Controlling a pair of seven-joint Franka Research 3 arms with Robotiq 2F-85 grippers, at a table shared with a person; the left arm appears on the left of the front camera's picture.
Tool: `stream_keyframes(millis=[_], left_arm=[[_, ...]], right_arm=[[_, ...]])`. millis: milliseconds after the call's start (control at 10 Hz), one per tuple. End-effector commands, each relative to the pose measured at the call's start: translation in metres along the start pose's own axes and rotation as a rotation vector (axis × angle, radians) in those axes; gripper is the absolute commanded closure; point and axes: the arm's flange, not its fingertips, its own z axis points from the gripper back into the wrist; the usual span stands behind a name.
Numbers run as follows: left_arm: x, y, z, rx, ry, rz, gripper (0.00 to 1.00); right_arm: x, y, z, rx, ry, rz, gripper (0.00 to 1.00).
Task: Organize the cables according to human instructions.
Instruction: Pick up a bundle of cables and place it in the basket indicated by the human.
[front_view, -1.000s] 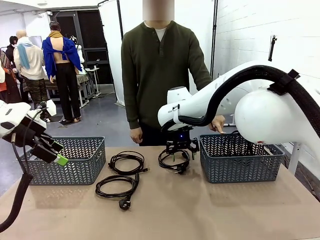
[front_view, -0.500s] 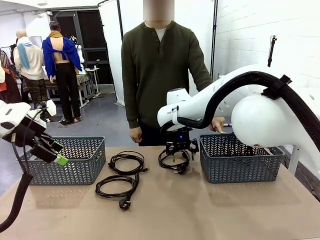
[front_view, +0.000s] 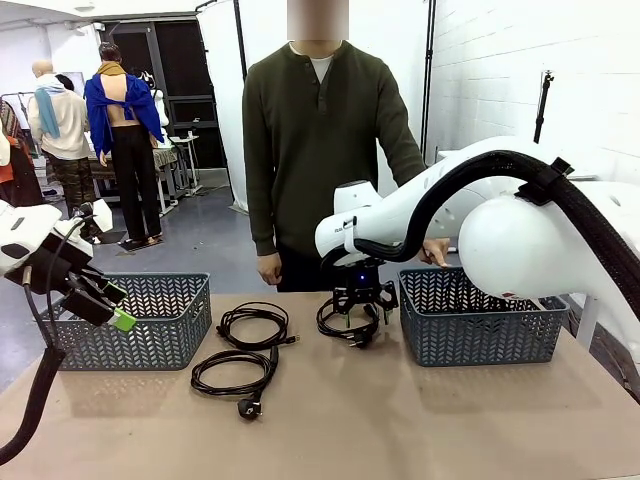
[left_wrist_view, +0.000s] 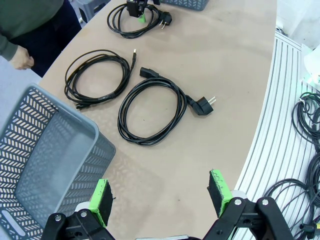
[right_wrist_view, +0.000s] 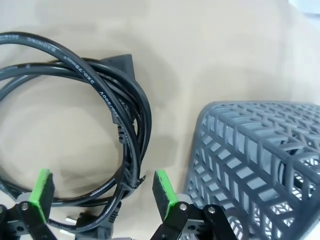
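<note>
Right gripper (right_wrist_view: 102, 187) open, straddling the coiled cable (right_wrist_view: 125, 145) beside the right basket (right_wrist_view: 250, 145)
Cord looks light, limp and springy: pinch the bunched strands at the coil's edge, not the plug. Second coil (front_view: 253, 322) and third coil (front_view: 232, 372) lie mid-table; left gripper (left_wrist_view: 161, 195) open, empty

we see bright, even room light, soft shadows on the counter (front_view: 420, 420); our wrist views bend at edges.
</note>
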Motion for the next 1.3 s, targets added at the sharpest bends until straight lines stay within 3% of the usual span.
stream_keyframes(millis=[0,100,600,700,1200], left_arm=[[-0.002,0.004,-0.001,-0.015,-0.012,-0.017,0.0],[-0.002,0.004,-0.001,-0.015,-0.012,-0.017,0.0],[-0.002,0.004,-0.001,-0.015,-0.012,-0.017,0.0],[-0.002,0.004,-0.001,-0.015,-0.012,-0.017,0.0],[-0.002,0.004,-0.001,-0.015,-0.012,-0.017,0.0]], right_arm=[[0.01,0.001,-0.003,0.018,0.015,0.011,0.0],[0.011,0.001,-0.004,0.025,0.018,0.011,0.0],[0.011,0.004,0.003,0.054,0.015,0.015,0.9],[0.011,0.005,0.003,0.066,0.018,0.016,1.0],[0.011,0.002,0.01,0.072,0.018,-0.014,1.0]])
